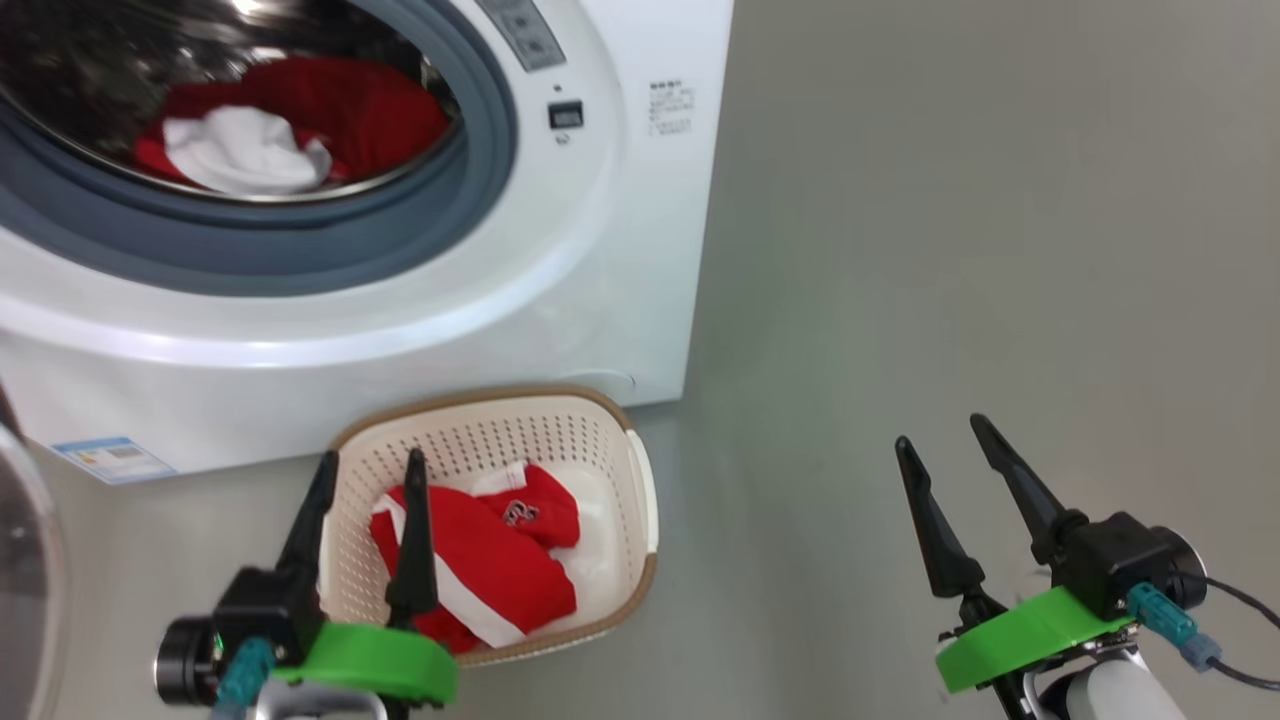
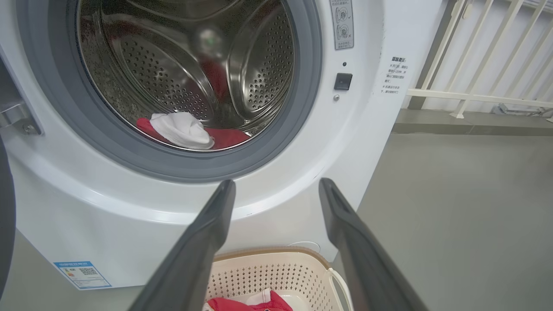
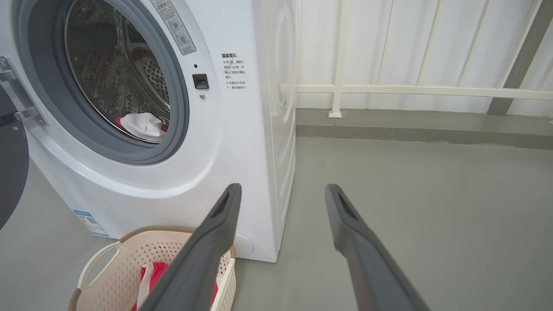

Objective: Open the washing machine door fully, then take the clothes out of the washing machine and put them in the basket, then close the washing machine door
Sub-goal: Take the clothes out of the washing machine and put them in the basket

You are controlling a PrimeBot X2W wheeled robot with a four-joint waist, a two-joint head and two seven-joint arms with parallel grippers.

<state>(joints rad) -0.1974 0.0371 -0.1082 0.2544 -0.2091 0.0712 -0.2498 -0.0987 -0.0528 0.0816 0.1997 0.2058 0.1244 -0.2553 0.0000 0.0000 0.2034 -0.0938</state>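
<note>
While left claw (image 1: pixel 371 455) hovers wide, empty, over basket (image 1: pixel 480 398), right claw (image 1: pixel 940 430) gapes empty aside.

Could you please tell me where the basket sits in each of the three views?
Head view: basket at lower centre-left.
Left wrist view: bottom centre.
Right wrist view: bottom left.
Shared landmark: the blue label sticker low on the washing machine front.

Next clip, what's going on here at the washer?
The robot is emptying the washing machine, whose door stands open. A red garment lies in the basket; a white piece and red fabric sit in the drum. The left gripper hovers open and empty at the basket; the right gripper, also open, hangs over the floor.
</note>
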